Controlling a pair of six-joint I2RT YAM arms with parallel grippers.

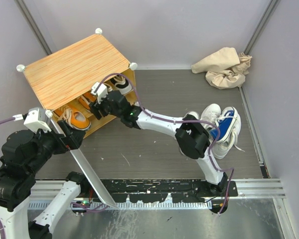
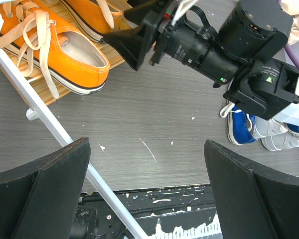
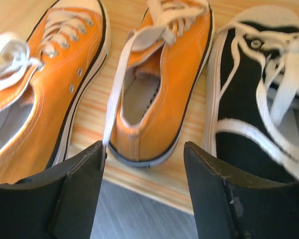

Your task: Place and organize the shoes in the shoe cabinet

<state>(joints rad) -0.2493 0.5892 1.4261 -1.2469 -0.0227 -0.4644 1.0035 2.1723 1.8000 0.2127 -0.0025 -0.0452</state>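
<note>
Right gripper (image 1: 94, 105) sits at shoe cabinet (image 1: 74, 69) front.

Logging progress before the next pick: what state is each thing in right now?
Shoe cabinet: front open.
Orange shoes: inside the cabinet, upright.
Black shoe: inside, beside the orange pair.
Blue shoes: outside the cabinet.
White shoes: outside, beside the blue shoes.
Left gripper: jaws open, empty.
Right gripper: jaws open, empty.
</note>
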